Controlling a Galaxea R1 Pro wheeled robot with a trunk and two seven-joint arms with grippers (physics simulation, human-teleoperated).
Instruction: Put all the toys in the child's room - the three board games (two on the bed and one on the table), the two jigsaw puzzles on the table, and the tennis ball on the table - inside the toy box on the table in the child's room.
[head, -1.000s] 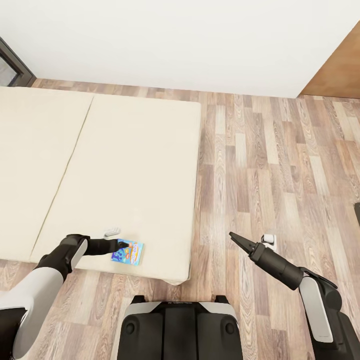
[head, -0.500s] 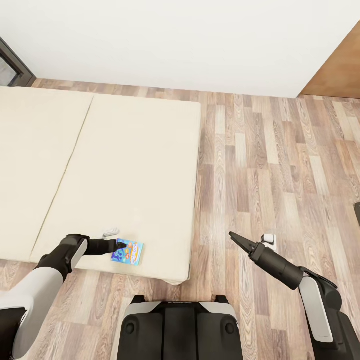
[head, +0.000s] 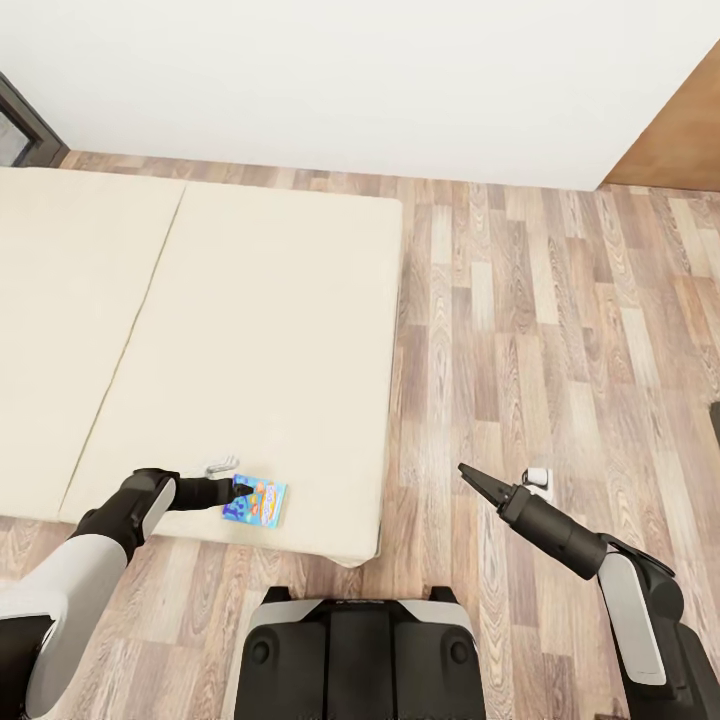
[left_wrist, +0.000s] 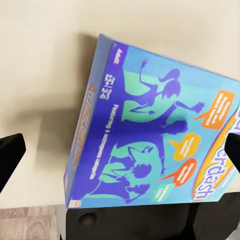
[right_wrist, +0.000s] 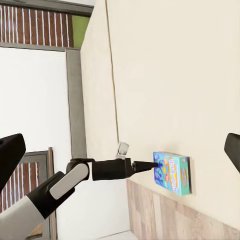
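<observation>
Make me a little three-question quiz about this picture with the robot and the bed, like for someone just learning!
1. True or false: the small blue board game box lies on the wood-plank floor.
2. Which end effector is at the game box? A) left end effector B) right end effector
3. Fill in: the right end effector hangs over the ____.

Key:
1. False. It lies on the beige mattress of the wide low bed, near the bed's corner closest to the robot.
2. A. The left wrist view shows its open fingers on either side of the box.
3. Floor.
</observation>
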